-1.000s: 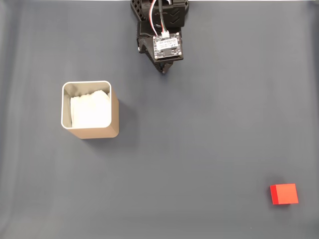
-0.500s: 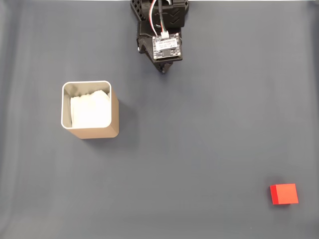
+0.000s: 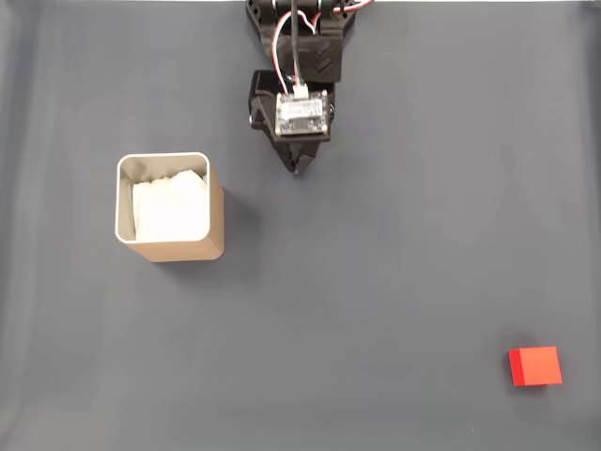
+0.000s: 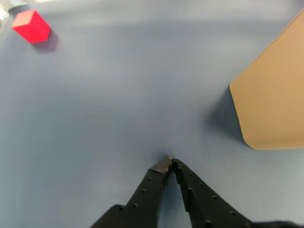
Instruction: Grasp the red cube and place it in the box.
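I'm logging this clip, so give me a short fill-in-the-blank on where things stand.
1. The red cube lies on the ____, not in the box.
2. In the wrist view, the gripper has its fingertips ____.
3. In the fixed view, the box's lining is ____.

Missing words: table; together; white

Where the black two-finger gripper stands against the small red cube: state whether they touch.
Apart. In the fixed view the gripper sits near the top centre, while the red cube lies at the lower right, with bare grey mat between them. The wrist view shows the same gap.
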{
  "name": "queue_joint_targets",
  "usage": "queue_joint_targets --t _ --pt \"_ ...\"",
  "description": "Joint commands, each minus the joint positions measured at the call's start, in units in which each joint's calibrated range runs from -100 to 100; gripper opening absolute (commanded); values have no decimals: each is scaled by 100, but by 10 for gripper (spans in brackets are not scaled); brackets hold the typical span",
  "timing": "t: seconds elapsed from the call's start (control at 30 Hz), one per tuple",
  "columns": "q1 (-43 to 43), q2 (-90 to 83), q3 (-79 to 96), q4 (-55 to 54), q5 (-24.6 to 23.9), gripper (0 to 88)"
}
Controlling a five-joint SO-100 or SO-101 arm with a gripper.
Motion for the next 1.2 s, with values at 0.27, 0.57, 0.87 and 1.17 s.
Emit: queue_joint_targets --t 0.27,0.57,0.87,1.17 --pt "-172 1748 -2361 -255 -44 1" --pt "-747 2700 -3838 -42 0 1" --pt "-1535 3444 -5105 508 -63 1" --pt "-2153 4162 -6126 722 -34 1"
